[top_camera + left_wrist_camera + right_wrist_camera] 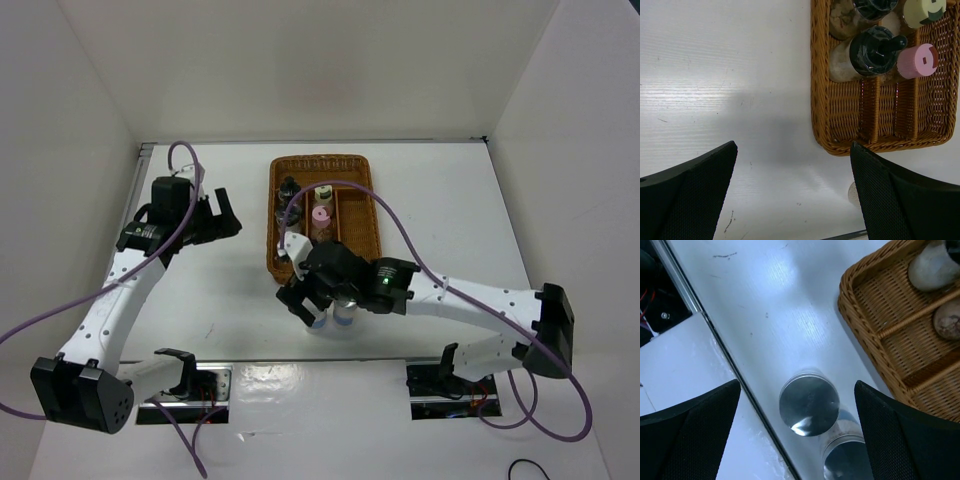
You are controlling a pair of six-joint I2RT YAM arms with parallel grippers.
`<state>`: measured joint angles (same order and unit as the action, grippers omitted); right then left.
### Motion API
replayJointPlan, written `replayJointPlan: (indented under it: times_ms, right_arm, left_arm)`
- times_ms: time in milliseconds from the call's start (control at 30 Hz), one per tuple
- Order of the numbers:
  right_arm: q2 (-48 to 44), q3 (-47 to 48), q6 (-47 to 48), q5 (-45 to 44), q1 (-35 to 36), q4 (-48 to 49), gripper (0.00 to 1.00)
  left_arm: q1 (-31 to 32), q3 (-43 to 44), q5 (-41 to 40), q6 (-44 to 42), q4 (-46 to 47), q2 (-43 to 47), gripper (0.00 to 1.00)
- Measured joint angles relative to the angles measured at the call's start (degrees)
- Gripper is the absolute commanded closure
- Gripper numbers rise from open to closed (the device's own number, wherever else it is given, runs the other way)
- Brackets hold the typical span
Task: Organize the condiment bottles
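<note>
Plainly, the chief risk lies at the right hand (796, 384), which hangs spread wide over the left silver-topped shaker (809, 405), gripping nothing. The second silver-topped shaker (845, 460) stands just beside it on the right, perhaps touching. A finger coming down on that side could catch its rim and tip it, or pinch both at once. Both shakers stand on the table (715, 75), just near of the wicker tray (850, 305) and close to the table's near edge, so a knocked shaker could roll off. A low carry might also clip the tray's wall.

The left hand (793, 145) hovers wide open and empty, left of the tray. The tray holds the two black-capped shakers (875, 50), the pink-capped shaker (917, 61) and the yellow-green-capped shaker (922, 11).

No brand, label or writing can be read; the caps and silver tops look plain.
</note>
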<state>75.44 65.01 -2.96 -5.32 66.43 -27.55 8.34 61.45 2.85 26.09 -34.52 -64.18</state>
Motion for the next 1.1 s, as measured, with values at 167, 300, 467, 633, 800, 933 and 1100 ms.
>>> replayJointPlan:
  times_ms: [167, 300, 467, 633, 800, 933, 1100]
  right_arm:
    - [1.05, -0.24, -2.19, -2.05, 0.81, -0.81, 0.01]
    - [4.26, -0.57, -3.43, -3.65, 0.83, -1.22, 0.01]
    - [7.15, -1.84, -4.02, -5.05, 0.85, -2.08, 0.01]
    - [9.33, -1.84, -4.48, -5.53, 0.85, -2.69, 0.01]
    - [10.19, -1.84, -4.87, -5.64, 0.85, -3.72, 0.08]
    - [10.58, -1.84, -4.87, -5.7, 0.85, -3.69, 0.25]
    - [11.8, -1.68, -5.18, -5.62, 0.92, -3.45, 0.51]
  left_arm:
    - [0.0, -0.04, 0.02, 0.11, 0.24, 0.09, 0.01]
    - [0.0, -0.59, 0.02, 0.35, 0.28, 0.63, 0.01]
    - [0.0, -1.2, 0.02, 1.07, 0.31, 1.6, 0.01]
    - [0.0, -1.25, -0.02, 1.09, 0.31, 1.7, 0.01]
    - [-0.02, -1.25, -0.02, 1.07, 0.31, 1.7, 0.01]
    - [0.0, -1.25, -0.02, 1.07, 0.31, 1.7, 0.01]
    - [0.0, -1.25, -0.02, 1.07, 0.31, 1.7, 0.01]
